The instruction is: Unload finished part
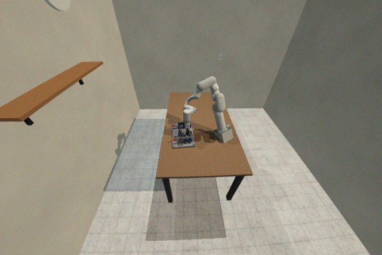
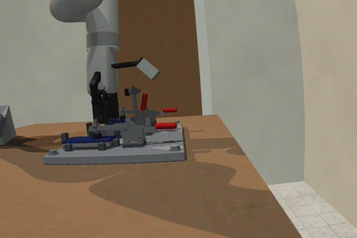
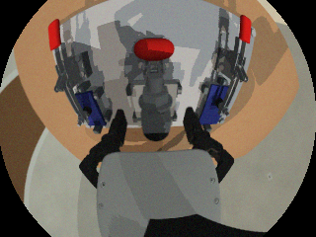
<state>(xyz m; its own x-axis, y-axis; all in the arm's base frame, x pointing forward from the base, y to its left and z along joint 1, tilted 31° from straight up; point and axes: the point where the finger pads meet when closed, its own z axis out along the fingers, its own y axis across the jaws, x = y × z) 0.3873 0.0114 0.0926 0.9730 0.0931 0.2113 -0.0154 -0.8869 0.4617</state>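
the grey metal fixture plate [image 2: 115,154] sits on the brown wooden table [image 2: 144,200], and everything here is placed against it. the black two-finger gripper [image 2: 101,105] hangs over the middle of the plate with its fingers spread fully wide and nothing between them.

in the wrist view the fingers straddle the middle nest, where the grey finished part [image 3: 156,107] lies. its slot cannot be made out from here. the middle clamp's red-handled lever [image 2: 143,101] stands raised above the plate, so that clamp looks open. at the near edge of the plate a flat blue blank [image 2: 86,139] lies in its nest, and a second blue blank [image 2: 117,120] shows at the far side. each blank has its red clamp handle [image 2: 165,126] lying low, which reads as locked; the far one [image 2: 169,110] likewise.

the finished part should handle as a stiff, fairly heavy metal slab, smooth and likely slippery on its machined faces. it will not flex or bruise, but it could slide out of a weak pinch. the sensible hold seems to be across its two long side faces near the middle, lifted straight up, so it does not knock the raised clamp arm or the neighbouring clamps.
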